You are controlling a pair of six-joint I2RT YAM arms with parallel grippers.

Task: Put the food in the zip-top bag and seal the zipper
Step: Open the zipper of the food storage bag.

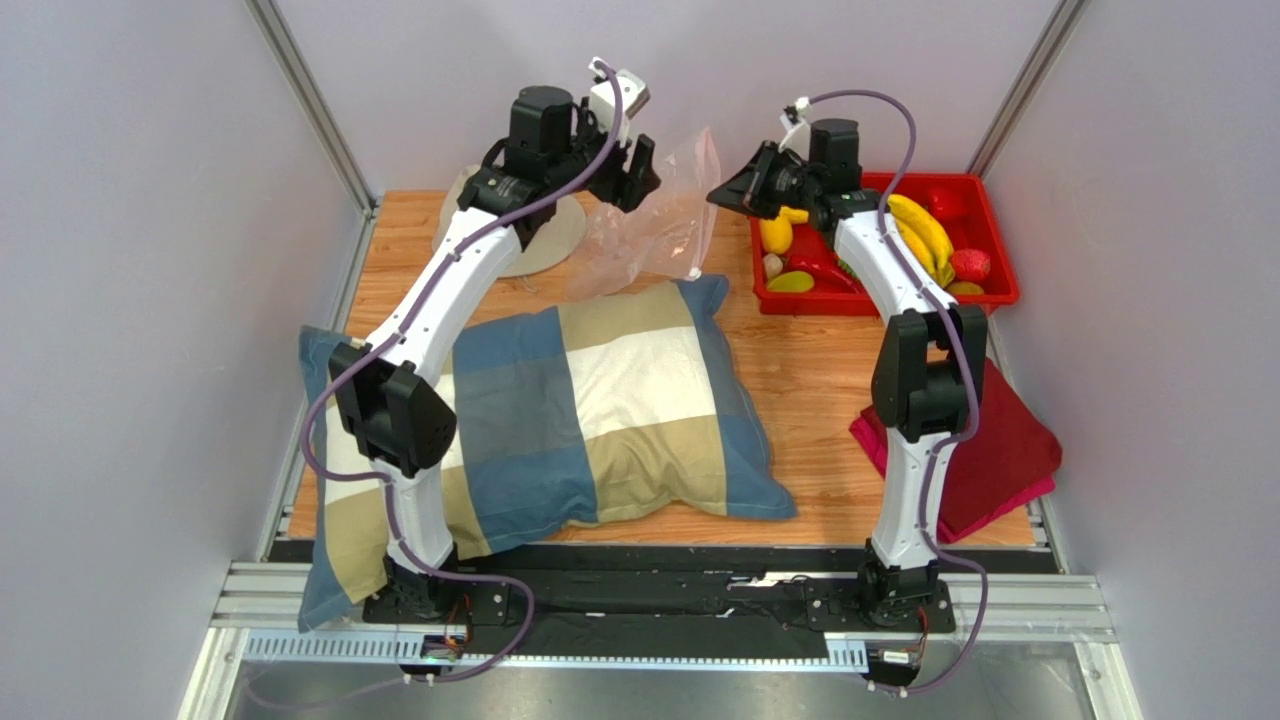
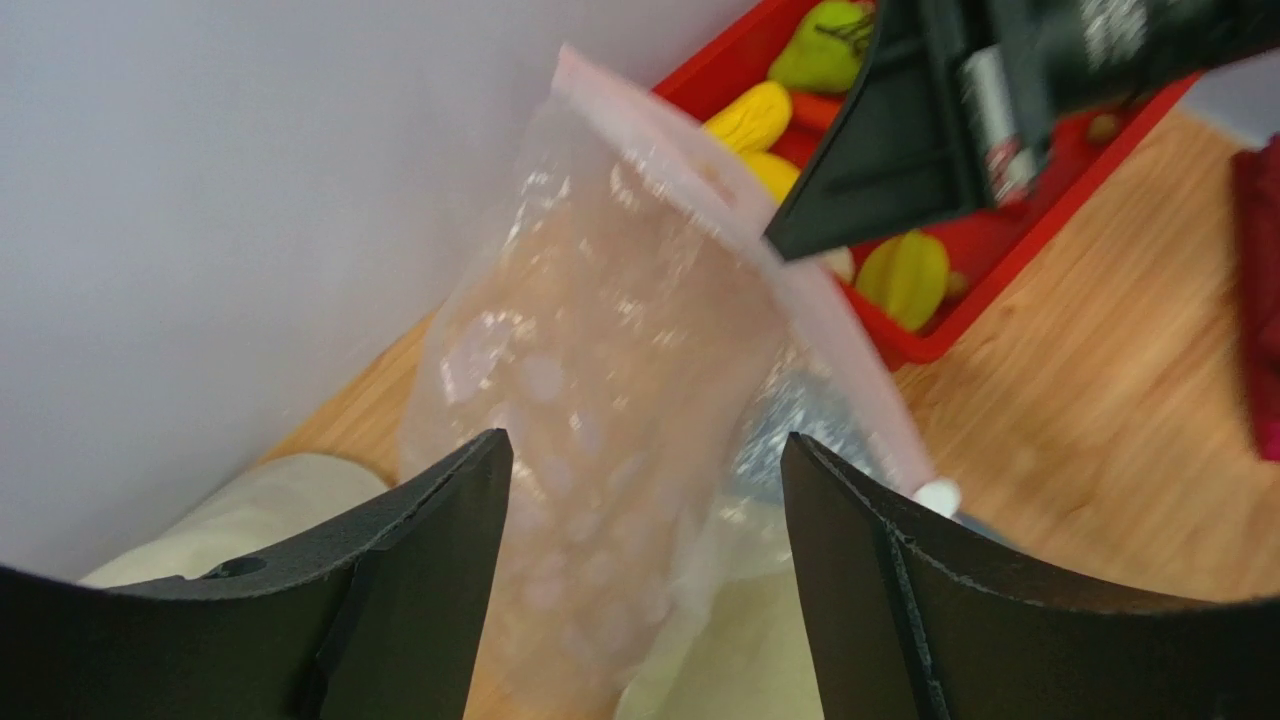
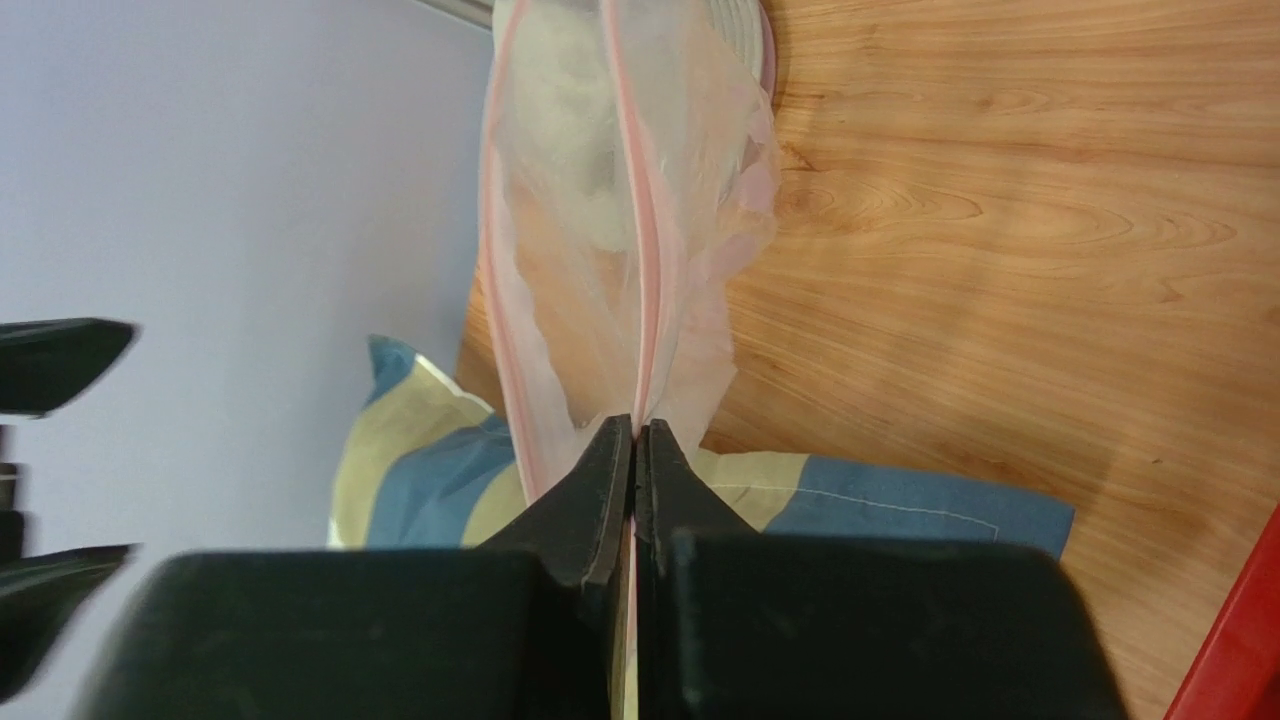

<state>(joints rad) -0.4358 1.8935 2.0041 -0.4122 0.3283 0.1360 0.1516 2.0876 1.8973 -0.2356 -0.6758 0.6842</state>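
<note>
The clear zip-top bag [image 1: 661, 225] hangs at the back of the table between both grippers. My right gripper [image 3: 633, 428] is shut on the bag's pink zipper [image 3: 649, 270] near the middle of its mouth, shown in the top view as the right gripper [image 1: 732, 191]. My left gripper [image 2: 643, 450] is open, its fingers standing either side of the crinkly bag [image 2: 616, 375] without pinching it. The food [image 1: 917, 233], yellow bananas, red and green pieces, lies in the red tray [image 1: 999, 293]. No food shows inside the bag.
A checked pillow [image 1: 601, 405] fills the table's middle. A beige hat [image 1: 549, 240] lies behind the left arm, left of the bag. A folded red cloth [image 1: 992, 450] sits at the right edge. Grey walls close in on three sides.
</note>
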